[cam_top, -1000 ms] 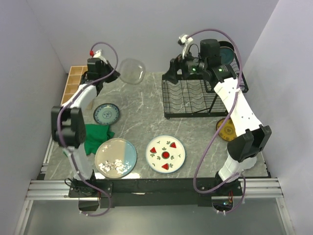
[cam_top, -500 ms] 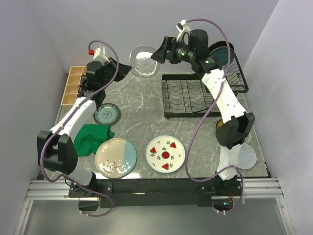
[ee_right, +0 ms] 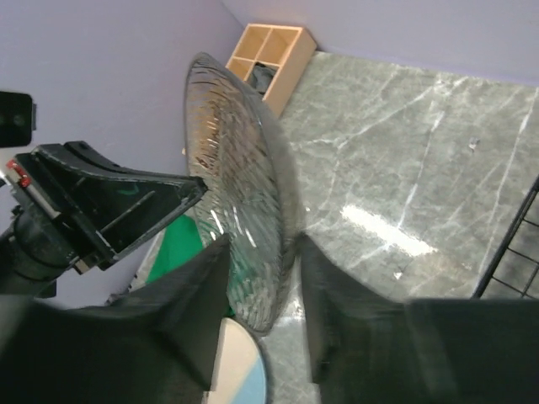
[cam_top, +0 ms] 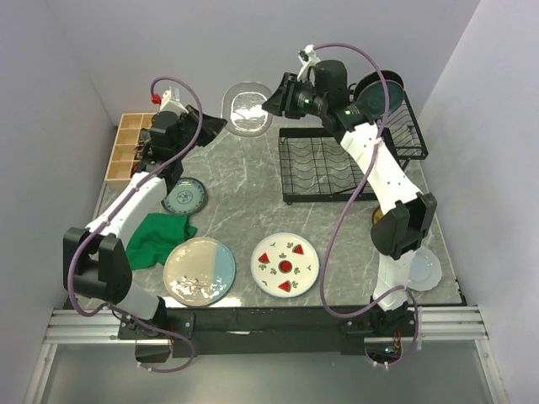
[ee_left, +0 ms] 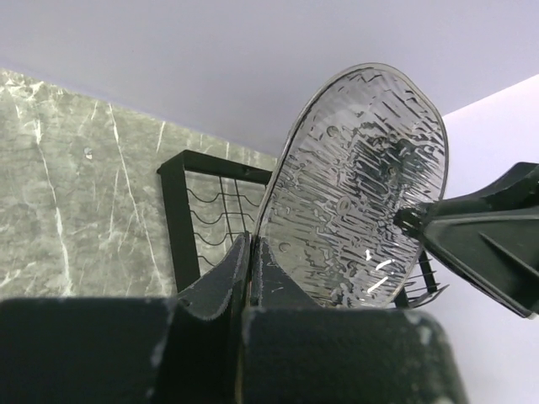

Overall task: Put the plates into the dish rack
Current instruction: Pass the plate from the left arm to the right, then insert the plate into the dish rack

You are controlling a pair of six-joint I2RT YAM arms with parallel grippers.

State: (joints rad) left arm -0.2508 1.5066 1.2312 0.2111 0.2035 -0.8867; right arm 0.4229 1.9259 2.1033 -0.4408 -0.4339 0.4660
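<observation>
A clear glass plate hangs on edge in the air above the back of the table. My left gripper is shut on its left rim, and in the left wrist view the plate rises from the pinched jaws. My right gripper reaches in from the right. Its open jaws straddle the plate's opposite rim, half narrowed, not clearly clamped. The black wire dish rack stands to the right with dark plates in its upper basket.
On the table lie a watermelon plate, a cream-and-blue plate, a small blue patterned plate, a yellow plate partly behind the right arm and a pale plate. A green cloth and a wooden box sit on the left.
The right arm swung left from the rack to the glass plate and its jaws narrowed around the rim. The left arm lifted the plate rightwards.
</observation>
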